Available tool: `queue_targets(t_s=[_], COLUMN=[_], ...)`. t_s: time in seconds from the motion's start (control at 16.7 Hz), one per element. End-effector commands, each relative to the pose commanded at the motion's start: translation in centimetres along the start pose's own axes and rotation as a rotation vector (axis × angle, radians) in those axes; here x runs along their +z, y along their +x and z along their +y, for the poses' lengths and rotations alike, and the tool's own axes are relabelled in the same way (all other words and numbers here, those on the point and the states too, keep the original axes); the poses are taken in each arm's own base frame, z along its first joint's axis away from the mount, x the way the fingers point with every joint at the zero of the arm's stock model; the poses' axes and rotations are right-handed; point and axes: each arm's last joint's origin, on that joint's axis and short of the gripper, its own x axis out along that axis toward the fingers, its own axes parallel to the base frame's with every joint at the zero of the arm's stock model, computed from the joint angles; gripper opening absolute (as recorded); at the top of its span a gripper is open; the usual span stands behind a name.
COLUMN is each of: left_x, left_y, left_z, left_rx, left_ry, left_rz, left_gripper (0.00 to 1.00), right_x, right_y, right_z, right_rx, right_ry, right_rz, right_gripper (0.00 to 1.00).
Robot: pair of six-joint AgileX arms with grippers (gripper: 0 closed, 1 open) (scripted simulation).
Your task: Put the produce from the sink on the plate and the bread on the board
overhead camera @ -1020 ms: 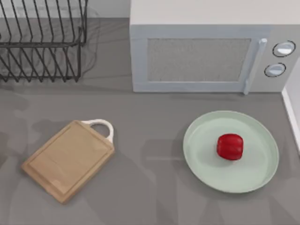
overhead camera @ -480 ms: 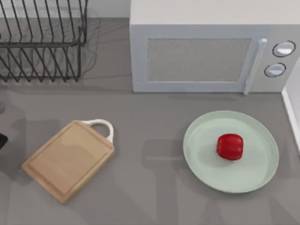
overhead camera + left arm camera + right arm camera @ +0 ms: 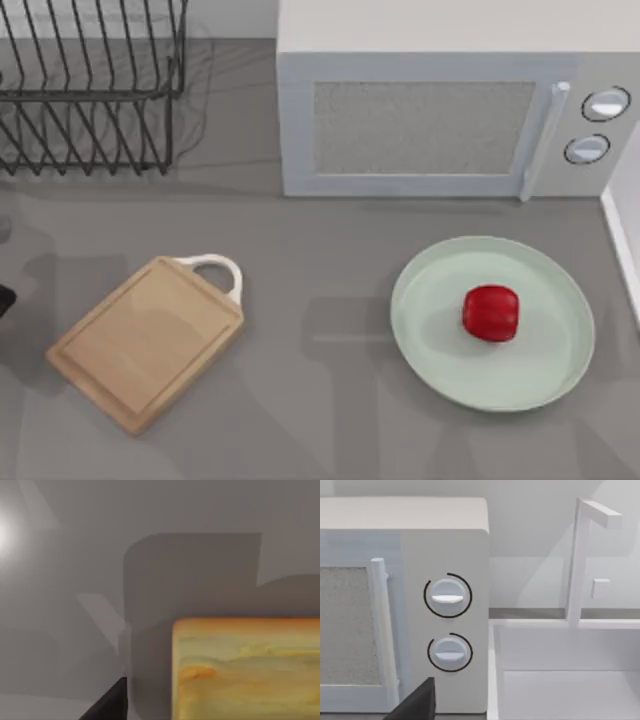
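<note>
Red produce resting on mint plate, wooden board bare on grey surface, bread close under left pincer, grip state of both pincers impossible to tell

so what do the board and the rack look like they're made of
The board looks like light unvarnished wood, with faint grain, a matte surface and a white loop handle. The rack looks like thin dark metal wire, possibly coated; the render leaves that open.

A small dark part of the left arm shows at the top view's far left edge. One dark fingertip of the left hand and one of the right hand appear in their wrist views.
</note>
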Motion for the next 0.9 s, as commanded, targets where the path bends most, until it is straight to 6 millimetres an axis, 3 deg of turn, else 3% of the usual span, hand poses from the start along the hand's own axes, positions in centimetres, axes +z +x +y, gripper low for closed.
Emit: queue_targets(t_s=[0.48, 0.9], left_x=[0.0, 0.0], left_y=[0.0, 0.0], left_z=[0.0, 0.0], left_rx=[0.0, 0.0], left_ry=[0.0, 0.0], left_rz=[0.0, 0.0], left_gripper=[0.02, 0.0], right_x=[0.0, 0.0], right_y=[0.0, 0.0], right_z=[0.0, 0.0], right_rx=[0.0, 0.0], right_ry=[0.0, 0.0], right_rz=[0.0, 0.0], right_gripper=[1.0, 1.0])
